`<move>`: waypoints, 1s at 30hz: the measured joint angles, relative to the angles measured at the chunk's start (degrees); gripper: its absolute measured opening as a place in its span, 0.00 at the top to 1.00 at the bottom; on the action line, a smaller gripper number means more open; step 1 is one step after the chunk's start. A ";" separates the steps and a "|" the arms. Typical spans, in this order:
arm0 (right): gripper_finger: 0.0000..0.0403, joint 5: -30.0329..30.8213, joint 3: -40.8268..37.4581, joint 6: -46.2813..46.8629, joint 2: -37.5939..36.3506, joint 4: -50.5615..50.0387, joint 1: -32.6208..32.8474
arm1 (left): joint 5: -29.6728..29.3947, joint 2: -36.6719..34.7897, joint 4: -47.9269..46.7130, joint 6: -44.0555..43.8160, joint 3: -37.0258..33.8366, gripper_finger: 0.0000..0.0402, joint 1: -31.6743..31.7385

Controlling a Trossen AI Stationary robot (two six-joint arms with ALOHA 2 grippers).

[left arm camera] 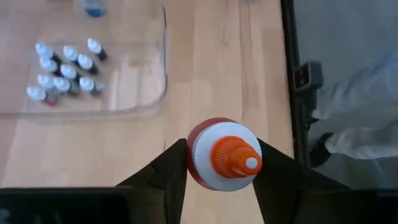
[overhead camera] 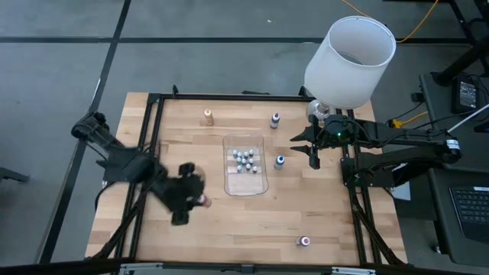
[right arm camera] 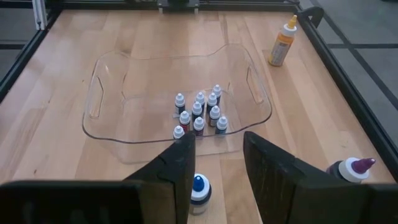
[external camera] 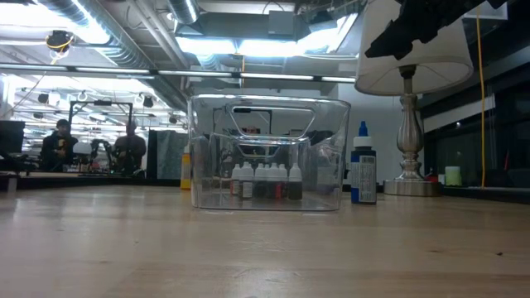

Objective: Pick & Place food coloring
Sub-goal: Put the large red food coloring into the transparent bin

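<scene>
Left of tray (overhead camera: 246, 188): left claw (left arm camera: 217, 186) grips red bottle (left arm camera: 224, 155).

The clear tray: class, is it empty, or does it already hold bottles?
Not empty. The clear tray holds a cluster of small bottles standing upright; other bottles stand outside it.

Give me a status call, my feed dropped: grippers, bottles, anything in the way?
Left gripper shut on red bottle, beside tray. Right gripper open above blue bottle. Cluster of bottles in tray. Nothing blocking.

A clear tray (overhead camera: 246, 186) and white lamp (overhead camera: 350, 52) on the table (overhead camera: 229, 229).
</scene>
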 joint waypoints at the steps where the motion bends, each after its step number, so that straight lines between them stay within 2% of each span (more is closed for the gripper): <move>1: 0.66 0.01 0.00 0.00 0.00 0.01 0.00 | 2.15 0.69 0.09 1.93 1.39 0.64 2.46; 3: 0.66 0.01 0.00 0.00 0.00 0.01 0.00 | 5.28 2.85 -0.23 6.84 5.06 0.64 7.05; 9: 0.66 0.00 0.00 0.00 0.00 0.01 0.01 | 8.85 10.96 -5.45 20.12 19.93 0.64 19.11; 12: 0.66 0.01 0.00 0.00 0.00 0.01 0.00 | 9.65 13.33 -5.20 24.19 24.12 0.64 23.03; 14: 0.66 0.01 0.00 0.00 0.00 0.01 0.00 | 9.67 13.90 -4.23 25.78 24.42 0.64 24.53; 18: 0.66 -0.01 0.00 0.00 0.00 0.00 0.01 | 9.72 14.52 -0.57 28.23 20.50 0.63 26.02; 23: 0.66 0.01 0.00 0.00 0.00 0.01 0.00 | 12.01 14.52 6.68 28.30 9.74 0.63 26.18; 30: 0.66 0.00 0.01 0.00 0.00 0.00 0.01 | 12.31 14.57 19.11 26.91 -4.54 0.63 26.38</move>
